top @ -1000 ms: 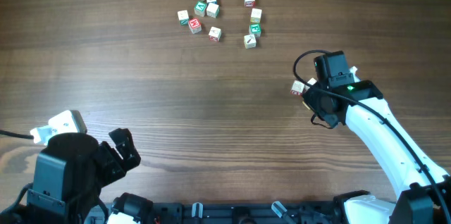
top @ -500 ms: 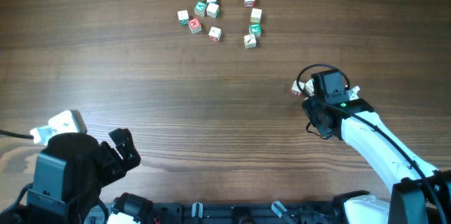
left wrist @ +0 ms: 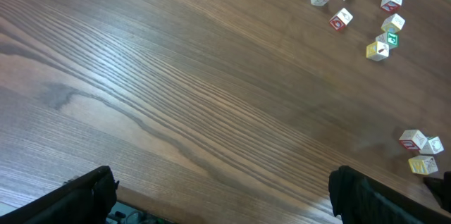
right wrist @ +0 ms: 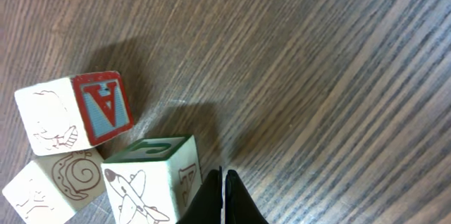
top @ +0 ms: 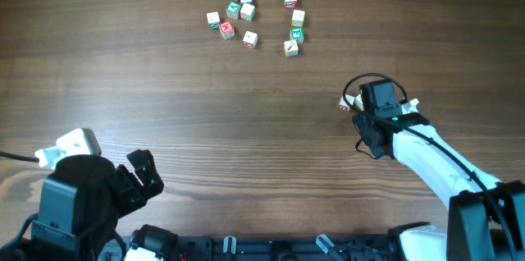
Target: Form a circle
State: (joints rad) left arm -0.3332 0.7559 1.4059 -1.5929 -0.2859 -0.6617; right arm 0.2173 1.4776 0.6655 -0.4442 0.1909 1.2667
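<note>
The cluster of wooden cubes lies loosely at the far middle of the surface; three stray cubes sit at the right, just beside the right fingers, which are pressed together, holding nothing; the left fingers stand wide at the near left.

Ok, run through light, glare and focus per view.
Overhead: small pale wooden cubes sharp under even light. Left wrist: pale sheen across the brown wooden table, jaws dark at bottom corners. Right wrist: pale wooden cube with a red A crisp, soft shadow beside it.
</note>
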